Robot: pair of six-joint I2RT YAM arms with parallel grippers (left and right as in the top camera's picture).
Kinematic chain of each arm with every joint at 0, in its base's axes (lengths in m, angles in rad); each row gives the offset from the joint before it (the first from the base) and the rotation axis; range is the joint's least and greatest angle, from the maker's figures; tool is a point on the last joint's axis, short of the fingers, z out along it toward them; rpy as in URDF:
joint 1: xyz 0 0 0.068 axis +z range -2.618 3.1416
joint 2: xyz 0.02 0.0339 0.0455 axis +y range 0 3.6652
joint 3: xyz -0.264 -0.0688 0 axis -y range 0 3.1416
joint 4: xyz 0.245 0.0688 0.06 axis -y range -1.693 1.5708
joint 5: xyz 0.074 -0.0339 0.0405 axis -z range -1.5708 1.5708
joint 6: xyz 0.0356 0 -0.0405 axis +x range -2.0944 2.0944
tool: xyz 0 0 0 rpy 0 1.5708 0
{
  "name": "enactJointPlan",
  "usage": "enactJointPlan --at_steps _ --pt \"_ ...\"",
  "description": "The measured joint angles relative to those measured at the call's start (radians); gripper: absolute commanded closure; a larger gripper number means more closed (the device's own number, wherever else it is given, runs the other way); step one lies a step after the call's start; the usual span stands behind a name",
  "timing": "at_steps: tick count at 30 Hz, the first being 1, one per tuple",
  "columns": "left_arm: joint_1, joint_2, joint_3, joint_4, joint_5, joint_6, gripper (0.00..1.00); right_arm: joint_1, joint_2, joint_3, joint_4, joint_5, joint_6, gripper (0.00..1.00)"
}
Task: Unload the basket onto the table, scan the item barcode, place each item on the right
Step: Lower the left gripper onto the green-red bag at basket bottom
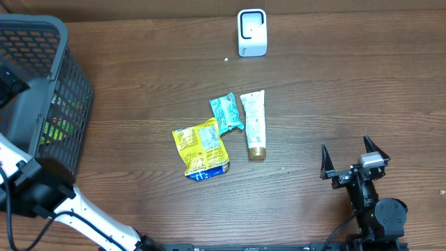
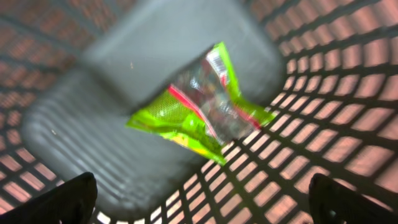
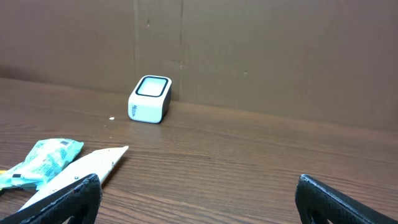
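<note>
In the overhead view, three items wait on the table (image 1: 348, 77): a yellow bag (image 1: 201, 148), a teal packet (image 1: 226, 113) and a tube (image 1: 254, 124). They lie close together, perhaps touching. The risk I see is that a grip on one drags its neighbour along, because they are so tight. The scanner (image 1: 251, 32) stands well apart at the far side, so on a long carry a slippery packet could turn its barcode away from the window. The right gripper (image 1: 345, 148) is near the front edge, well apart from the items, with its jaws spread wide and empty.

The left wrist view is blurred. A green packet (image 2: 199, 106) is inside the basket (image 2: 348, 74) — I cannot tell if it lies on the bottom or is in the air. The left gripper (image 2: 205, 196) is above it, its fingers (image 2: 68, 199) fully apart and touching nothing. If the arm pulls out carelessly, it could catch the basket wall and shift it.

In the right wrist view, the fingers (image 3: 62, 202) stand wide with nothing between them. The teal packet and the tube's flat end are at the lower left — a low approach could push the tube instead of straddling it
</note>
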Motion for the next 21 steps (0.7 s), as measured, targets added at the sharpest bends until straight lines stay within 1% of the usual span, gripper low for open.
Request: enactJointPlan --at_steps 13,21 --pt "0.010 0.176 -0.004 -0.023 0.006 0.003 0.00 0.000 0.000 0.000 0.000 0.000 0.000 0.00" --pt "0.010 0.231 -0.027 -0.020 -0.032 -0.039 0.00 0.000 0.000 0.000 0.000 0.000 0.000 0.00"
